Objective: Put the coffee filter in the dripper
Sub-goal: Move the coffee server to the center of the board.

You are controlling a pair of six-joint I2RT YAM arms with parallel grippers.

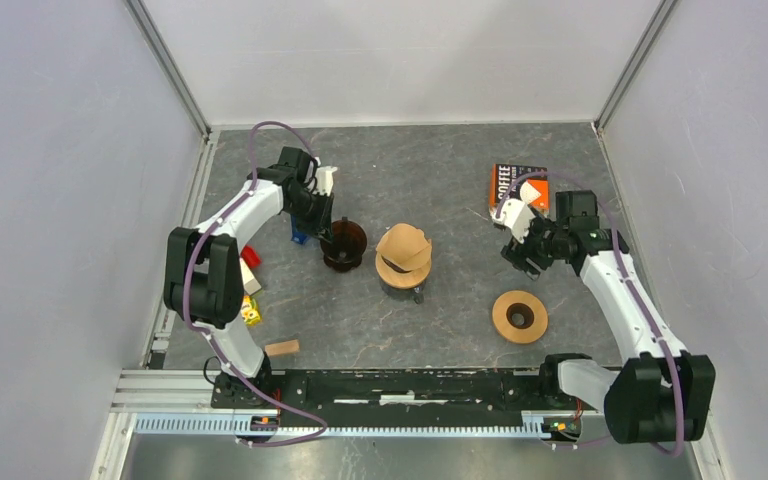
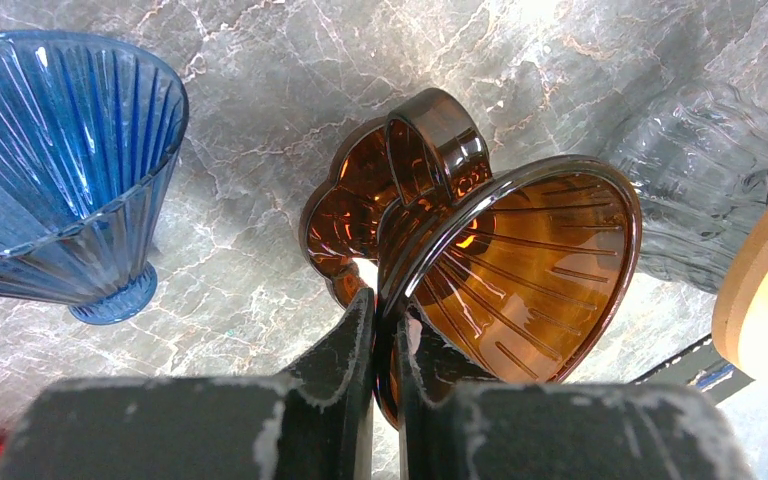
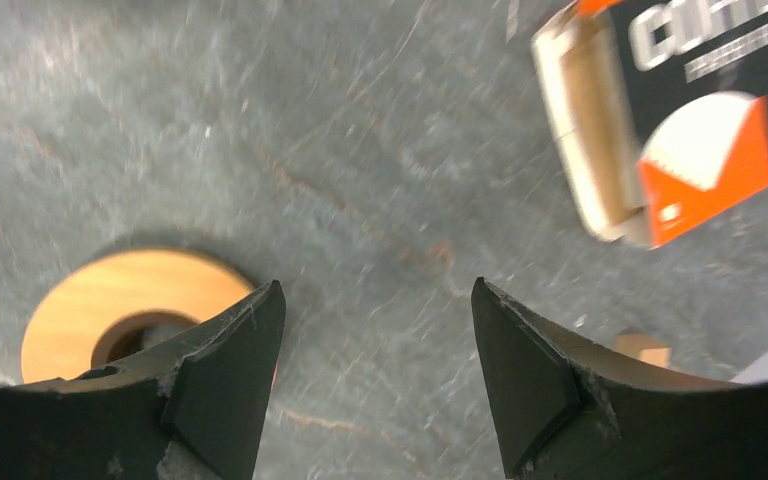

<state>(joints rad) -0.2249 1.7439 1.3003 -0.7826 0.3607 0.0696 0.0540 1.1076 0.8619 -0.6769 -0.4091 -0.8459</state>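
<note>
An amber plastic dripper (image 1: 344, 243) stands left of centre on the table. My left gripper (image 1: 322, 218) is shut on its rim, one finger inside the cone and one outside; the left wrist view shows the dripper (image 2: 530, 260) and the gripper (image 2: 388, 335) clamped on its wall. A tan paper coffee filter (image 1: 404, 250) rests on a clear glass vessel (image 1: 407, 280) at centre, just right of the dripper. My right gripper (image 1: 522, 252) is open and empty, hovering over bare table (image 3: 375, 300) between the filter box and a wooden ring.
A blue glass cup stands close on the left of the amber dripper. The orange-and-black filter box (image 1: 516, 185) lies back right. A wooden ring (image 1: 520, 316) lies front right. Small red, yellow and wooden blocks (image 1: 250, 300) sit by the left edge.
</note>
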